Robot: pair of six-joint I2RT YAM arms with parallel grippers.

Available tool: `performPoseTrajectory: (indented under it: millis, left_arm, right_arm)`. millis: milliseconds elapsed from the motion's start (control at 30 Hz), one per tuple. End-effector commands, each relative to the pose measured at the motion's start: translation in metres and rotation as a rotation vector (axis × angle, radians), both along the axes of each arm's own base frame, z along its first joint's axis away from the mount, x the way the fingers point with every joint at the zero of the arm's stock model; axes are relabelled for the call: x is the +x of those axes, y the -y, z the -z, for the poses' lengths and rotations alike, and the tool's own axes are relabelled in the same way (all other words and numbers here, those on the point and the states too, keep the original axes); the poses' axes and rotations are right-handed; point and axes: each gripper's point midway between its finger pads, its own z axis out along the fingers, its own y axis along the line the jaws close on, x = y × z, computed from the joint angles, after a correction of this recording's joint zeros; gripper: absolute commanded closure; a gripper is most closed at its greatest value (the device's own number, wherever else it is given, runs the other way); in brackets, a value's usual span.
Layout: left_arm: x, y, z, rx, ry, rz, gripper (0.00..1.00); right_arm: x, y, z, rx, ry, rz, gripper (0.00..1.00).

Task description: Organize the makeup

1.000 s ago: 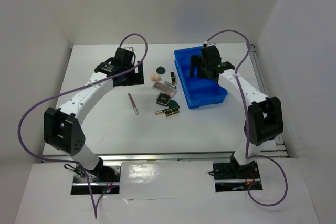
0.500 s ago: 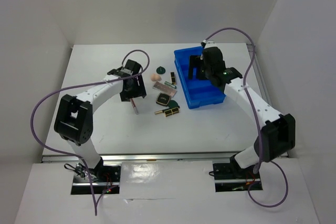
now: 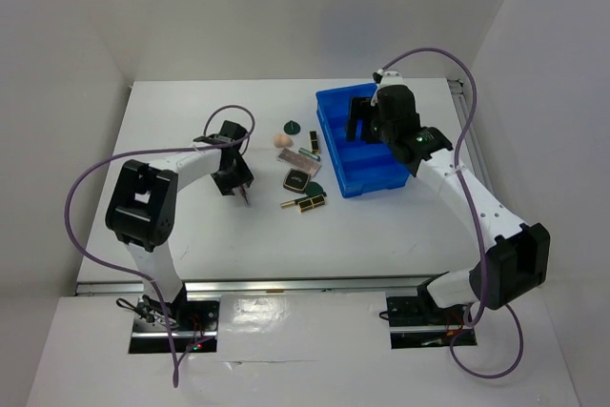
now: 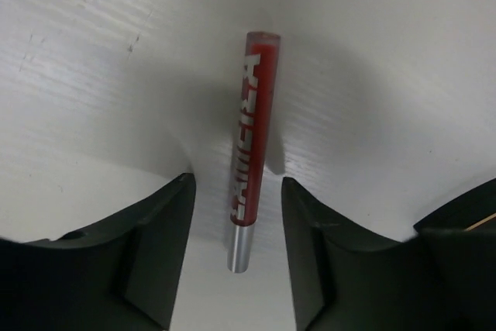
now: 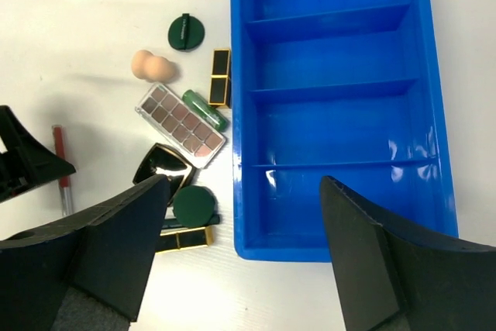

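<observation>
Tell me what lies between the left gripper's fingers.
A slim red pencil with a silver end lies on the table, clear of both fingers. The left wrist view shows it.

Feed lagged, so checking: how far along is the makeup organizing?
Nothing sorted yet: the blue tray looks empty. In hand: the open left gripper straddles the red pencil, not gripping. Left: sponge, palette, compacts, lipsticks lie outside it; right gripper hangs open.

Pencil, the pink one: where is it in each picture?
Top external: the pencil pokes out just below the left claw, left of centre.
Left wrist: middle of the picture, lying between the open claw fingers.
Right wrist: far left edge, next to the dark left claw.
Shared landmark: the left claw, beside the pencil in every view.
</observation>
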Motion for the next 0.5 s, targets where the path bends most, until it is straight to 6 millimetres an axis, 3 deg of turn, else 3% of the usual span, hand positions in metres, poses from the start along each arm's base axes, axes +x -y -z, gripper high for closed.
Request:
performPoseTrajectory:
  millis: [0, 133, 167, 200, 233, 367, 433, 467]
  left_arm:
    - [0.008, 0.005, 0.013, -0.045, -0.001, -0.029, 0.40]
    - [0.011, 0.007, 0.015, -0.051, -0.001, -0.017, 0.70]
    - [0.010, 0.007, 0.017, -0.046, -0.017, -0.018, 0.87]
    - [0.012, 0.004, 0.012, -0.023, -0.019, 0.002, 0.96]
    - [0.013, 0.001, 0.008, 0.001, -0.019, 0.009, 1.00]
    - [0.021, -0.011, -0.020, 0.087, 0.012, 0.086, 1.00]
    - [0.030, -0.010, -0.054, 0.113, 0.091, 0.178, 1.00]
    - [0.029, 0.002, -0.065, 0.100, 0.121, 0.242, 1.00]
  right_arm:
    - [-0.005, 0.008, -0.005, -0.012, 0.013, 0.024, 0.16]
    - [-0.008, 0.014, -0.005, -0.028, 0.010, 0.064, 0.16]
    - [-0.008, 0.014, -0.005, -0.028, 0.010, 0.064, 0.17]
    - [-0.009, 0.017, -0.010, -0.028, 0.022, 0.073, 0.18]
    - [-0.011, 0.017, -0.008, -0.033, 0.013, 0.073, 0.18]
    - [-0.014, 0.022, -0.015, -0.040, 0.018, 0.089, 0.18]
    - [-0.016, 0.024, -0.020, -0.028, 0.020, 0.107, 0.16]
    - [-0.017, 0.027, -0.017, -0.037, 0.011, 0.115, 0.16]
